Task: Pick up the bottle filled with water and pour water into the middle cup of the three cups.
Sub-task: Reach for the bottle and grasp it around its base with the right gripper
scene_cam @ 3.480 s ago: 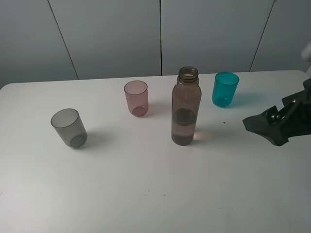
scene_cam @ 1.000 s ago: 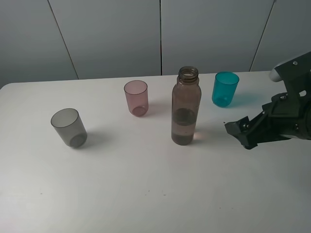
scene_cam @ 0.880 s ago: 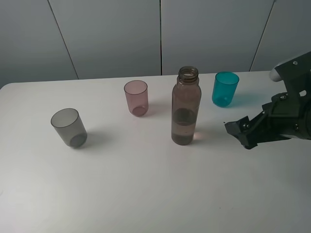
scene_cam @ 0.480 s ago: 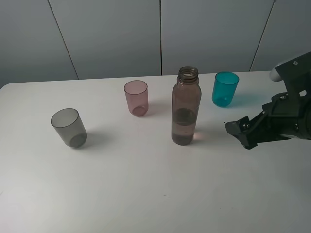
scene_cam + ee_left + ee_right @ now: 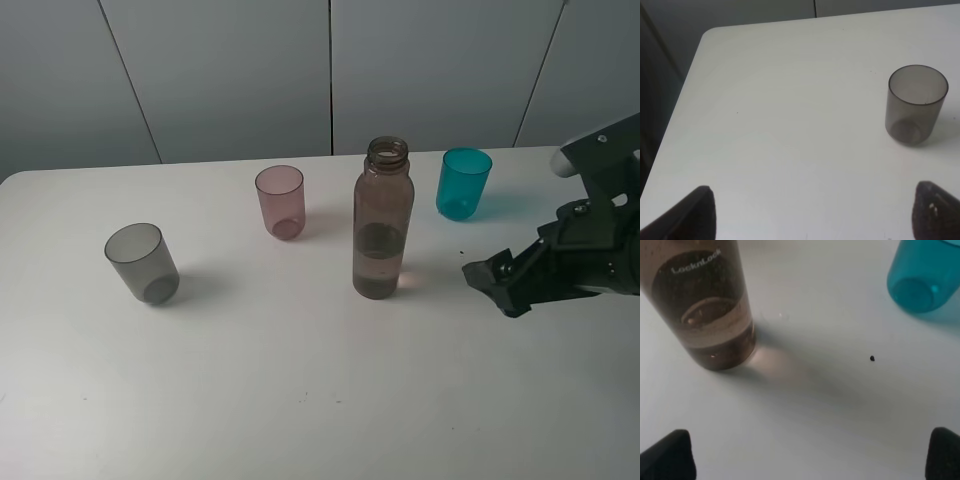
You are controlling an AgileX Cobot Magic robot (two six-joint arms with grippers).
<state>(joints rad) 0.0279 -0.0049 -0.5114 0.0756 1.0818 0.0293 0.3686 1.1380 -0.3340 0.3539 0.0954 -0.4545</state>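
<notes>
Nothing of the task is done yet, as far as we can judge. The bottle point(image 5: 383, 220) stands upright and uncapped on the tabletop point(image 5: 300, 400), partly filled with water, and nothing touches it. The pink cup point(image 5: 280, 201), the middle one of the three, stands upright at about ten o'clock from the bottle and looks dry. The grey cup point(image 5: 142, 263) sits at about eight o'clock, well apart, and the teal cup point(image 5: 463, 183) at about two o'clock, near the bottle but clear of it.

The right arm point(image 5: 575, 260) hangs at about four o'clock from the bottle, pointing toward it across a gap. Its jaws stand wide apart and hold nothing; in the wrist view the bottle lies ahead of them and off to one side. The left arm's jaws are likewise spread and empty, looking over the grey cup from outside the high view.

So the grasp, the lift, the carry to the pink cup and the pour are all left to do.

For room, we see bare tabletop between the right arm and the bottle, save a small dark speck point(image 5: 872, 358). The widest free stretch lies at six o'clock from the bottle. The far edge runs close behind the teal and pink cups at twelve o'clock, so a pour path over the middle looks safer to us than one skirting the back.
</notes>
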